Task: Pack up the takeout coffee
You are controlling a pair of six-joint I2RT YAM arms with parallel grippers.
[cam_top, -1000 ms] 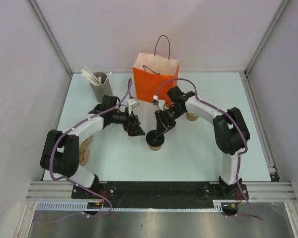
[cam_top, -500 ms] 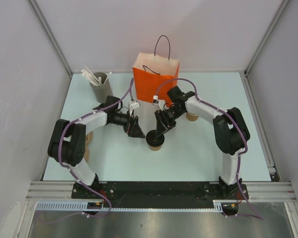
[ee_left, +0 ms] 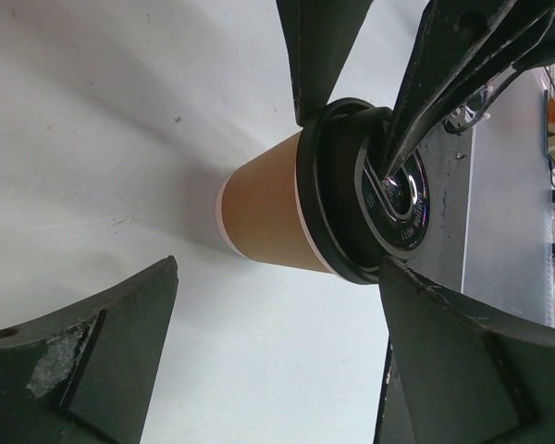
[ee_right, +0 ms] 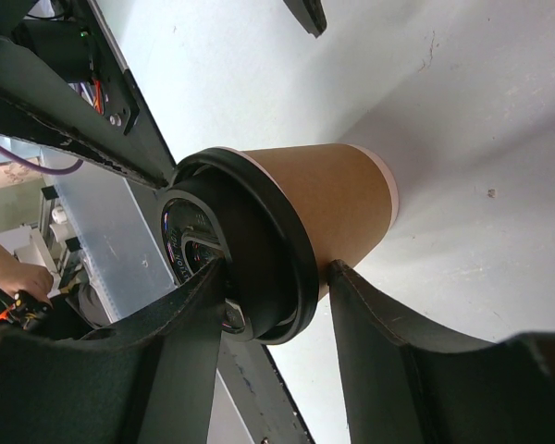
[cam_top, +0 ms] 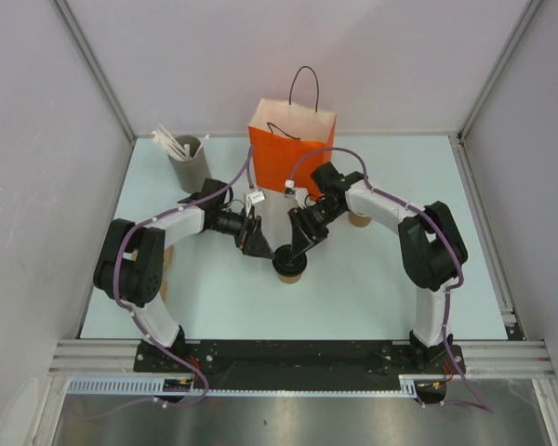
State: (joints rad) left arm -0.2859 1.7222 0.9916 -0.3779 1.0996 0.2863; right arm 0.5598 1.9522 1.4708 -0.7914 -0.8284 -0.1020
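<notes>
Takeout coffee mid-tabletop, right jaws pinching its lid edge, left jaws spread beside it.

The takeout coffee [cam_top: 291, 263] stands upright near the middle of the pale, smooth tabletop [cam_top: 381, 297]. It is a tapered kraft paper cup, matte tan, with a pale band at the base and a round glossy black lid with a raised rim. The right gripper [cam_top: 298, 247] comes in from 1 o'clock, one jaw in the lid's recess and the other on the paper wall just under the rim. The left gripper [cam_top: 258, 243] is at 10 o'clock, its jaws wide apart and clear of the cup. The orange paper bag [cam_top: 291, 153] with a black cord handle stands open at 12 o'clock. At 10 o'clock, farther out, the grey holder [cam_top: 188, 160] carries white sticks. Only the wrist views show the moulded lettering on the lid. Only the top view shows the bag and holder.
</notes>
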